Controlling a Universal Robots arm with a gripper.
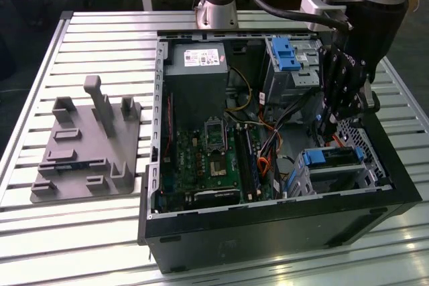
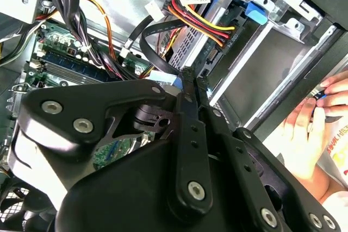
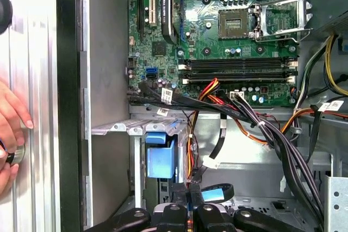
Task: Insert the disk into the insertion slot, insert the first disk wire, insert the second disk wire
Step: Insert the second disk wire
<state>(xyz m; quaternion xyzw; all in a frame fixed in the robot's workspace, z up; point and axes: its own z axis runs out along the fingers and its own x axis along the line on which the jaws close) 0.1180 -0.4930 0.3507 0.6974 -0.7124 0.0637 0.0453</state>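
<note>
The disk (image 1: 333, 163) was already sitting in the insertion slot (image 1: 367, 140), blue carrier edge facing up.

The gripper (image 3: 188, 202) hung right over it, jaws pinched together on what looked like a small black plug (image 3: 187, 187). My guess: the drive was stiff, a bit heavy and shock-sensitive, so grab the blue frame, not the label. The plug seemed light and fiddly on a springy lead. A messy wire bundle (image 3: 261, 129) crowded the cage, the taller bay (image 1: 288, 55) stood nearby, and a person's hand (image 3: 11, 129) rested just outside the case wall.
</note>
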